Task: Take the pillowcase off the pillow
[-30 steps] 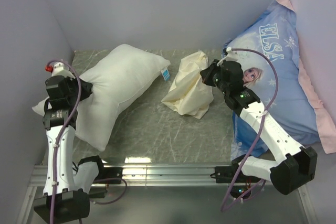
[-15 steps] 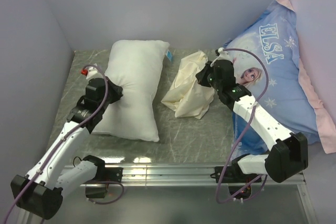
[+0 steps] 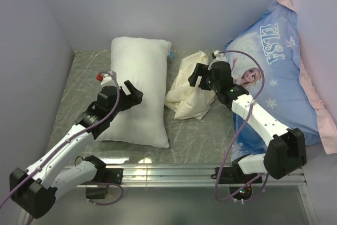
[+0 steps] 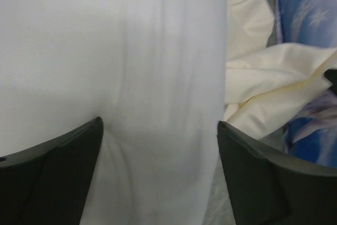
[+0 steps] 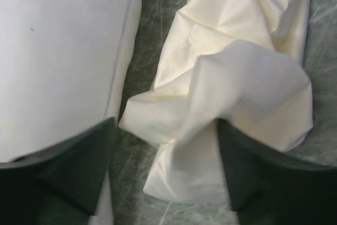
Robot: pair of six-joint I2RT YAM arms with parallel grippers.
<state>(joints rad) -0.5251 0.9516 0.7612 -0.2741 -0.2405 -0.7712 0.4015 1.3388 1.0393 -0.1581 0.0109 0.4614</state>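
The white pillow lies bare on the table, long side running front to back, a small blue tag at its far right corner. My left gripper stands open over its right half; in the left wrist view the pillow fills the gap between the spread fingers of the left gripper. The cream pillowcase lies crumpled just right of the pillow. My right gripper stands open above it. In the right wrist view, pillowcase folds sag between the parted jaws of the right gripper, beside the pillow.
A big blue Elsa-printed pillow with a pink edge leans against the right wall behind my right arm. Grey walls close the table at the left and back. A metal rail runs along the near edge.
Both grippers have gone from shut to open, letting go of the pillow and the pillowcase. The pillow swung from slanting at the left to lying lengthwise nearer the middle.
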